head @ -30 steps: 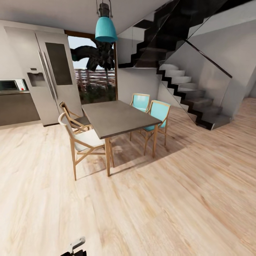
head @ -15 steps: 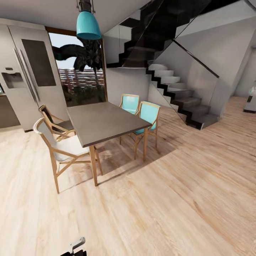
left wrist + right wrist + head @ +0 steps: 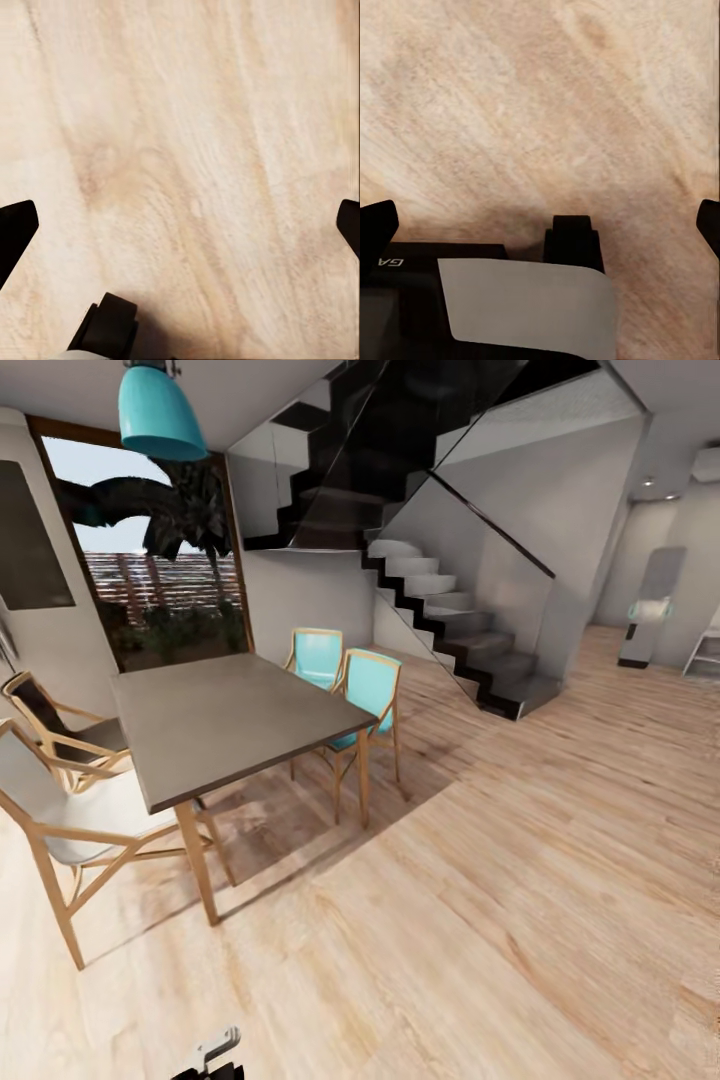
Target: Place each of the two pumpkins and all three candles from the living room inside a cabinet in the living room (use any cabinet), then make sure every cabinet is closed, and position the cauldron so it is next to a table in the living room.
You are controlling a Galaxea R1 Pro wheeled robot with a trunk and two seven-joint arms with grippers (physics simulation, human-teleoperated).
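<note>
Plank floor (image 3: 520, 920) of pale wood spreads across the whole room in the head view. A dark staircase (image 3: 450, 610) with a glass side climbs the far wall. Left of it stands a grey dining table (image 3: 225, 720), not the low glass one, with turquoise chairs (image 3: 365, 685) on its far side and pale wooden chairs (image 3: 60, 820) at the near left; a turquoise lamp (image 3: 160, 410) hangs above.

No pumpkin, candle, cauldron or cabinet is in sight, so which way they lie from either arm cannot be judged; the opening at far right looks the likeliest way on.

Both wrist cameras look straight down at bare floor. The left fingers (image 3: 15, 229) and the right fingers (image 3: 376, 225) stand spread wide, released and grasping nothing.
</note>
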